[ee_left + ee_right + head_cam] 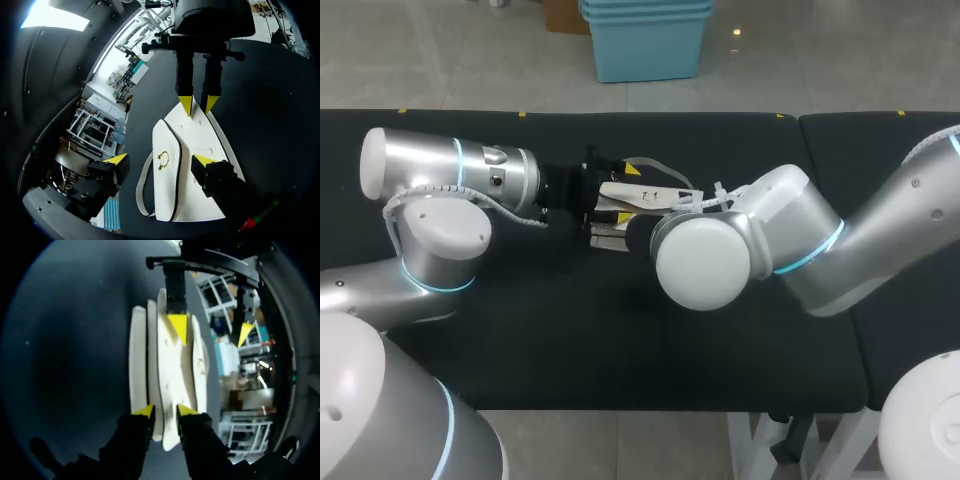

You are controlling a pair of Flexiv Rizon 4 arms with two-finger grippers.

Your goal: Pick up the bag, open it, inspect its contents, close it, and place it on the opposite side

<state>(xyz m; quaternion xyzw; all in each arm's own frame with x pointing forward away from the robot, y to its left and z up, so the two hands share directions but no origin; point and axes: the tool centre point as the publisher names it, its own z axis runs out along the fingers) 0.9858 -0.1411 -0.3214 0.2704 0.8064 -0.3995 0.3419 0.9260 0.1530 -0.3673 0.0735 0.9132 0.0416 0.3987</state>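
bag: white, dark edging, gold emblem | table: black | left end effector, right end effector: black, yellow tips

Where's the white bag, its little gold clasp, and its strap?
white bag [192,142]: left wrist view, flat side panel.
gold clasp [161,160]: left wrist view, its middle.
strap [140,187]: left wrist view, outer bend of loop.

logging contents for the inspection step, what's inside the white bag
No contents show. Of the bag only white outer panels, a gold clasp and a strap are visible; edge-on, its layers lie close together, so the inside is covered.
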